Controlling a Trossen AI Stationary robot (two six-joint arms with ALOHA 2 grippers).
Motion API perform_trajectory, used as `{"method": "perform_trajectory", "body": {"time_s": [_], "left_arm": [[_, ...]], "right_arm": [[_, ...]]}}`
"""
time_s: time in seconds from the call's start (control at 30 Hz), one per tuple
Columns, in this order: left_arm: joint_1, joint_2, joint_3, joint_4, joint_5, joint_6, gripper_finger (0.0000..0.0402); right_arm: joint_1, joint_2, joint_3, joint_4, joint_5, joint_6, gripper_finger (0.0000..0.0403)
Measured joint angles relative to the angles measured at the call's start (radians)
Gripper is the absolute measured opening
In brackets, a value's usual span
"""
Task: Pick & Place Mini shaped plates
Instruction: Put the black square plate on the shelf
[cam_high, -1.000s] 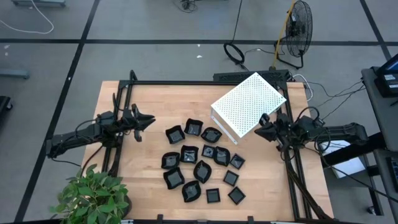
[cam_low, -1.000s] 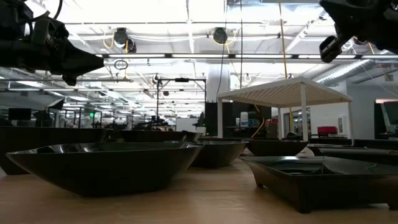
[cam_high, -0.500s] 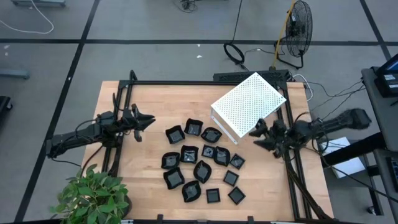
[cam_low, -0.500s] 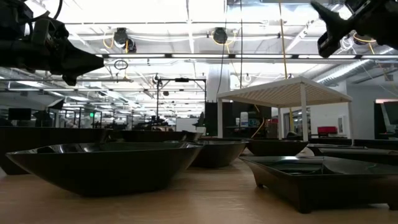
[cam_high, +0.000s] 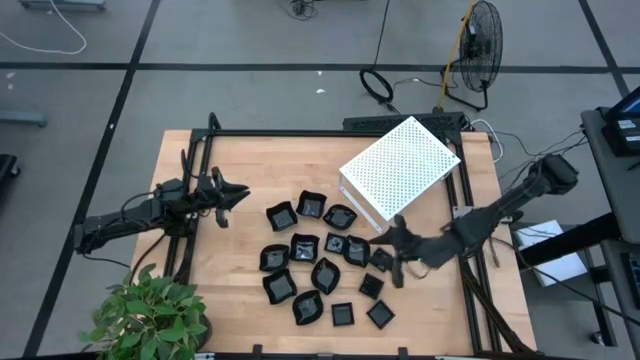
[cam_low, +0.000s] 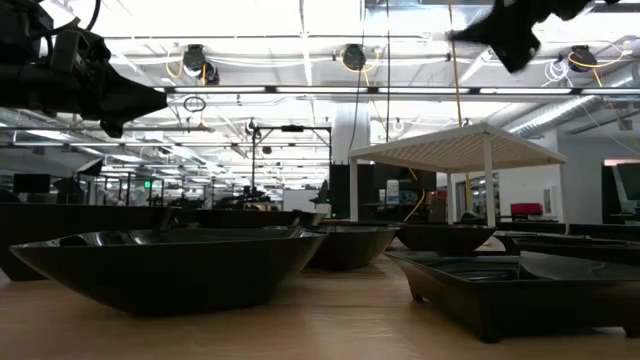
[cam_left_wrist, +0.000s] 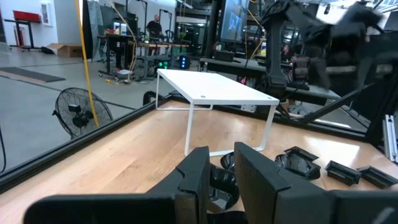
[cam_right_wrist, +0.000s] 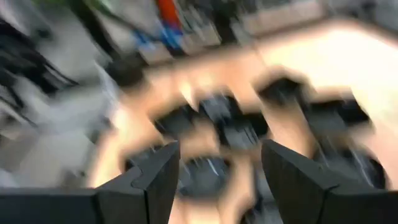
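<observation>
Several mini shaped plates (cam_high: 322, 265), small glossy black dishes, lie bottom down in a loose cluster on the wooden table (cam_high: 230, 260); in the low view the nearest one (cam_low: 180, 265) looms large. My right gripper (cam_high: 396, 254) hovers open above the cluster's right edge, holding nothing; its wrist view (cam_right_wrist: 221, 180) is blurred. My left gripper (cam_high: 238, 194) waits at the table's left edge, pointing level at the plates (cam_left_wrist: 298, 163), its fingers (cam_left_wrist: 194, 180) a narrow gap apart with nothing between them.
A large white perforated box (cam_high: 400, 168) stands on legs at the far right of the table, just beyond my right arm. A potted plant (cam_high: 150, 315) sits at the near left corner. Black frame rails (cam_high: 470, 250) run along the table's sides.
My right gripper has swung from the table's right edge beside the white box toward the near left, out over the plates' right side, sinking and turning as it went. Its fingers have opened about halfway. The plates have not moved.
</observation>
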Motion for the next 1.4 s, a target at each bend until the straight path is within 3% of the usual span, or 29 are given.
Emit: {"method": "perform_trajectory", "body": {"time_s": [0.17,0.27,0.5,0.67,1.0,1.2,1.4], "left_arm": [[0.000,0.000,0.000,0.000,0.000,0.000,0.0077],[0.000,0.000,0.000,0.000,0.000,0.000,0.0076],[0.000,0.000,0.000,0.000,0.000,0.000,0.0076],[0.000,0.000,0.000,0.000,0.000,0.000,0.0077],[0.000,0.000,0.000,0.000,0.000,0.000,0.0076],[0.000,0.000,0.000,0.000,0.000,0.000,0.0077],[0.000,0.000,0.000,0.000,0.000,0.000,0.0076]], "right_arm": [[0.012,0.120,0.133,-0.347,-0.016,0.259,0.0213],[0.012,0.158,0.130,-0.480,-0.080,0.400,0.0212],[0.000,0.204,0.107,-0.686,-0.077,0.603,0.0212],[-0.026,0.204,0.004,-0.607,-0.081,0.667,0.0212],[-0.046,0.204,-0.175,-0.259,-0.109,0.648,0.0212],[-0.046,0.204,-0.182,-0.240,-0.108,0.619,0.0207],[-0.046,0.204,-0.182,-0.240,-0.160,0.602,0.0161]]}}
